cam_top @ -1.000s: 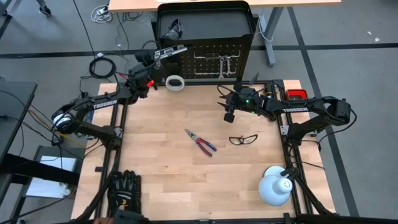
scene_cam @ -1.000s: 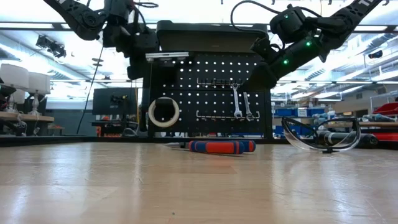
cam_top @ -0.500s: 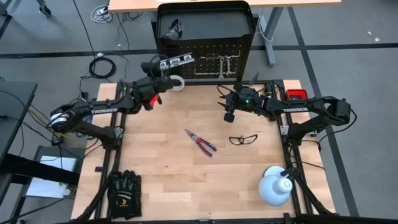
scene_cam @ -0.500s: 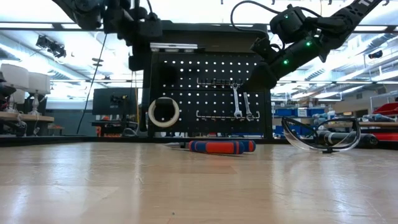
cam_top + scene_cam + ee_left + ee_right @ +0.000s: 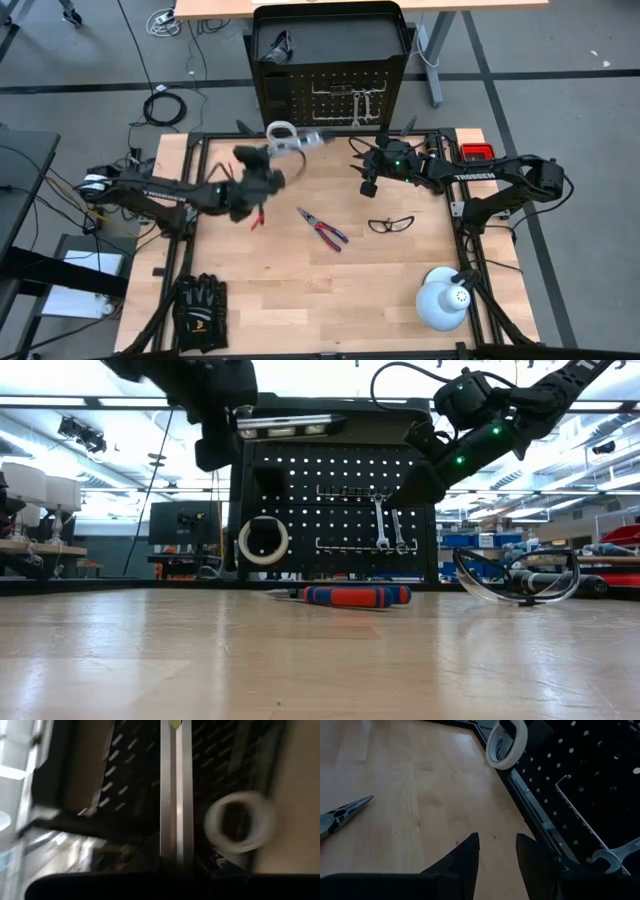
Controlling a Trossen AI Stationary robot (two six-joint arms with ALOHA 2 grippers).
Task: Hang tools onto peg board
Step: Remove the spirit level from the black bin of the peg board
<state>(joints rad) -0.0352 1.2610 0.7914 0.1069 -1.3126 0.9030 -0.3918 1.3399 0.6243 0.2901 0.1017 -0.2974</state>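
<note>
Here my left gripper [image 5: 282,158] hangs over the rear-left part of the pale wooden table [image 5: 300,290], pinched shut on one end of the slim silver-edged level bar [image 5: 290,426]; in the low view the bar lies level in the air, up in front of the top edge of the upright black perforated peg board [image 5: 330,510]. Just beside that gripper, the white tape roll [image 5: 263,540] sits low against the left side of the board. Near the table's middle lie the red-and-blue-handled pliers [image 5: 322,229], flat on the wood and apart from everything else. On the board, two silver wrenches [image 5: 388,525] hang side by side from the pale hooks. My right gripper [image 5: 366,183] hovers above the rear of the table just in front of the board's right part, fingers [image 5: 465,857] parted a little with nothing between them. Nearer the front and to the right of the pliers, the black-framed glasses [image 5: 390,224] rest on the table.
</note>
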